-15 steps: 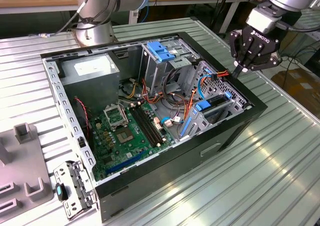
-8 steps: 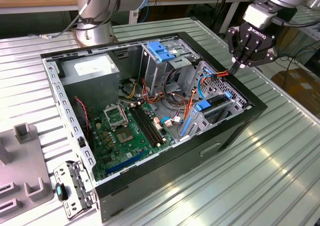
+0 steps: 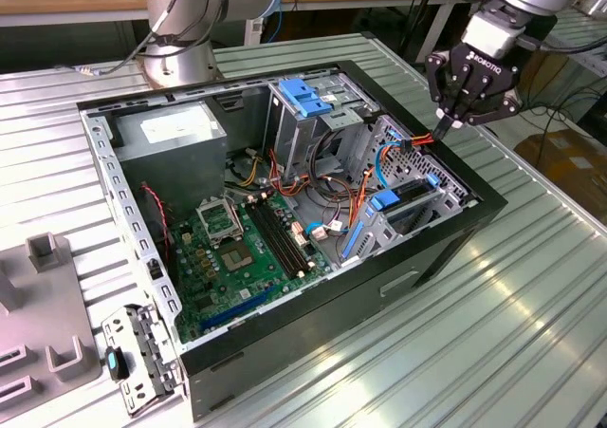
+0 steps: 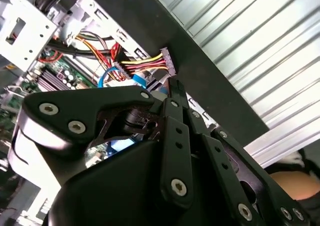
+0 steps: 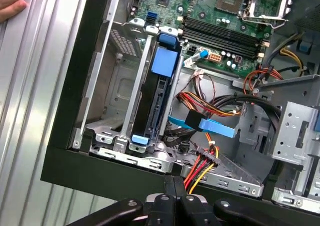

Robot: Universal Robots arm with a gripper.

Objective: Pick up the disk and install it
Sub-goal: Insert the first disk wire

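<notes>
Already the disk (image 5: 156, 103) is seated on edge in a bay of the computer case (image 3: 285, 347), flanked by blue side rails, at the case's corner toward the exterior view's right. Just beside it, a blue data cable (image 5: 215, 128) and a power connector (image 5: 207, 161) with red, yellow and black wires are seen. The pincer (image 3: 444, 122) is poised over that corner's rim, fingers pressed together. The tips are set at the power connector, though a grip on it cannot be confirmed. A person's hand (image 5: 12, 3) is laid on the bench (image 3: 493, 352) beside the case.

Black end effector (image 3: 444, 126), green motherboard (image 3: 237, 248) — silver table (image 3: 474, 333)
</notes>
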